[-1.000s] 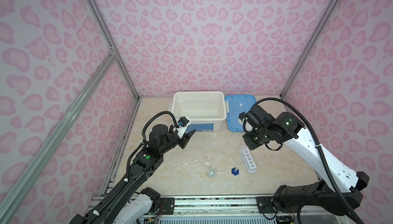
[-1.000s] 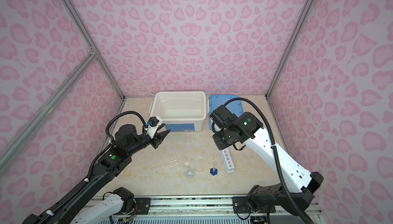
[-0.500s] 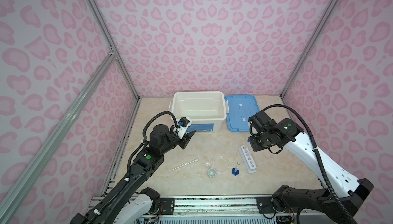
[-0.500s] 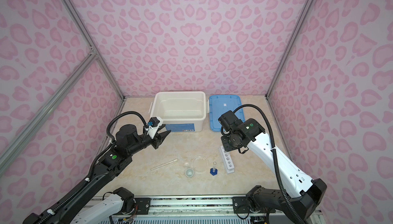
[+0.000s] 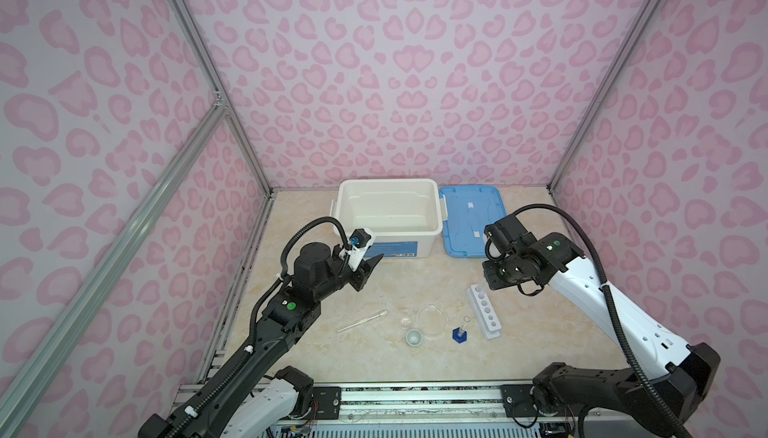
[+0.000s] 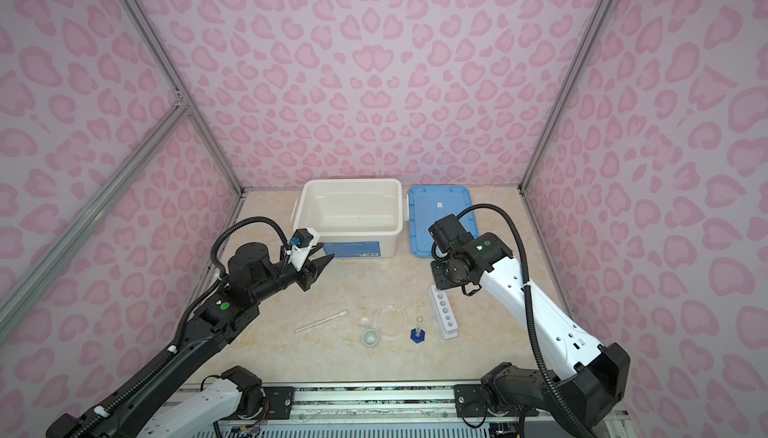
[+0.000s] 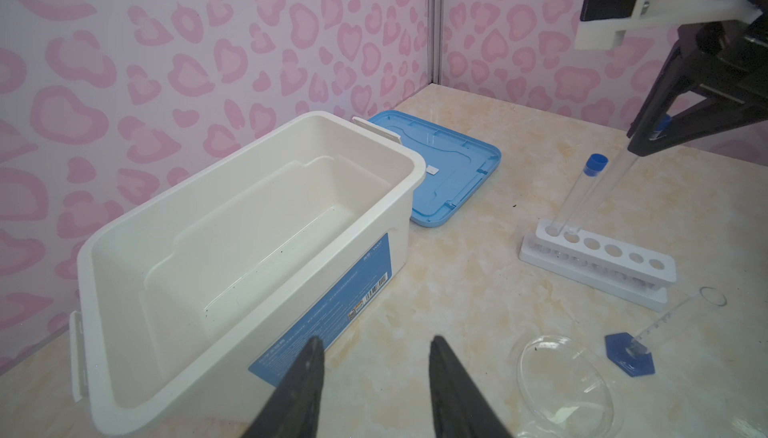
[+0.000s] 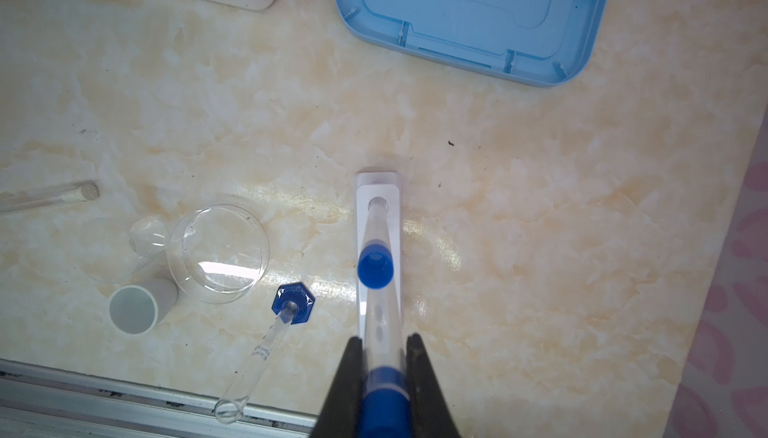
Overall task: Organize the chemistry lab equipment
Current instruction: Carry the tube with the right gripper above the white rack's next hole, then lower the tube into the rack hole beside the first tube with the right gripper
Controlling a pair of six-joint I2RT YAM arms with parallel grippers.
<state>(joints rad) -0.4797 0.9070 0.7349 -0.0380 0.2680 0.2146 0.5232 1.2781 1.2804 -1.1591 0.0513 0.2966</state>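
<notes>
Right gripper [image 8: 384, 340]: closing firmly on a thin clear blue-capped test tube [image 8: 384, 398], lowering it slantwise onto the white six-hole rack [image 7: 600, 247] near the table [image 5: 374, 357] front edge.
Left gripper [image 7: 376, 344]: hovering part-open, empty.
Risk: slanted tip catching a hole rim, knocking the standing capped tube [image 7: 582, 190] or tipping the rack.

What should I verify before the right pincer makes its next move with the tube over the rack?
1. Right pincer shut on the held tube: ok.
2. Held tube's lower end at the second hole of the rack: ok.
3. Held tube seated to the bottom: cannot tell.
4. Standing tube upright in the end hole, beside the held one: ok.
5. Left pincer open and apart from the rack: ok.
6. All tubes racked: not ok, the loose tube lies flat.
</notes>
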